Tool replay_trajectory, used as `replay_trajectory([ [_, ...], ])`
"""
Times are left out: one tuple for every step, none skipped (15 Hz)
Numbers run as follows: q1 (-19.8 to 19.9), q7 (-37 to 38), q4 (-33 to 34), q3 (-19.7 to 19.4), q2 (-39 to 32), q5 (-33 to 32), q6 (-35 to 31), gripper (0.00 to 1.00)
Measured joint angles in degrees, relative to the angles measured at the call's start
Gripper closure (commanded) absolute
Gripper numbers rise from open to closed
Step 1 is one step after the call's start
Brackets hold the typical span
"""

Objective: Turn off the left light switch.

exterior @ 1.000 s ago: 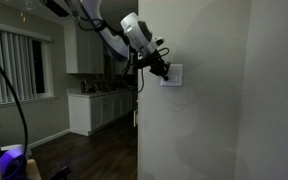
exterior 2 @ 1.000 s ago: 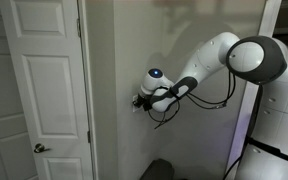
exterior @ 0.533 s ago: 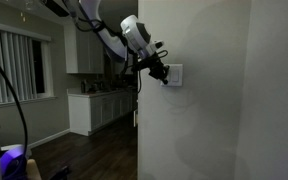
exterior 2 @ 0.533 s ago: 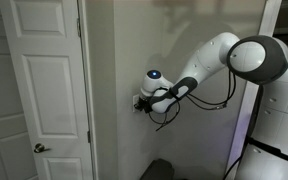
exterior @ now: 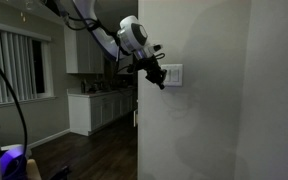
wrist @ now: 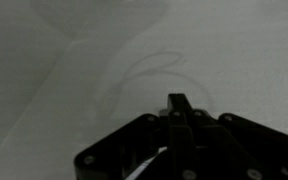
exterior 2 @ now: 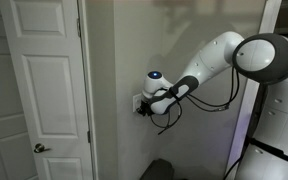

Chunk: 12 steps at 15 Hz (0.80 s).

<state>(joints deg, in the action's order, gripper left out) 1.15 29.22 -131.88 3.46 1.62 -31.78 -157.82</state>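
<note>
A small white two-rocker switch plate [exterior: 173, 75] sits on the grey wall; it also shows in an exterior view [exterior 2: 137, 101], half hidden by the gripper. The left light switch can be told from the right rocker in this dim light. My gripper [exterior: 160, 81] [exterior 2: 142, 108] has its tip right at the plate's edge; whether it touches the plate is unclear. In the wrist view the black fingers [wrist: 178, 99] are pressed together into one prong with nothing between them. They point at bare wall, and the plate is not in that view.
A white panelled door [exterior 2: 39, 90] with a knob [exterior 2: 41, 148] stands beside the switch wall. The wall's corner edge [exterior: 137, 130] opens onto a dark kitchen with white cabinets [exterior: 96, 110] and a blinded window [exterior: 14, 65]. The robot's white body [exterior 2: 274, 130] stands close by.
The gripper has shifted slightly down and back along the wall. More of the switch plate shows now.
</note>
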Motion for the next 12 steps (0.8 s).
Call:
replay_trajectory([
  [-0.2, -1.3, -0.2, 0.1, 0.0, 1.3, 0.4, 0.86],
  [-0.3, -1.7, -0.4, 0.1, 0.1, 1.8, 0.5, 0.81],
  [-0.5, -1.8, -0.5, 0.1, 0.1, 2.0, 0.5, 0.74],
  [-0.5, -1.8, -0.5, 0.1, 0.1, 2.0, 0.5, 0.74],
  [-0.5, -1.8, -0.5, 0.1, 0.1, 2.0, 0.5, 0.74],
  [-0.5, -1.8, -0.5, 0.1, 0.1, 2.0, 0.5, 0.74],
  [-0.5, -1.8, -0.5, 0.1, 0.1, 2.0, 0.5, 0.74],
  [-0.5, -1.8, -0.5, 0.1, 0.1, 2.0, 0.5, 0.74],
  [-0.5, -1.8, -0.5, 0.1, 0.1, 2.0, 0.5, 0.74],
  [-0.5, -1.8, -0.5, 0.1, 0.1, 2.0, 0.5, 0.74],
  [-0.5, -1.8, -0.5, 0.1, 0.1, 2.0, 0.5, 0.74],
  [-0.5, -1.8, -0.5, 0.1, 0.1, 2.0, 0.5, 0.74],
])
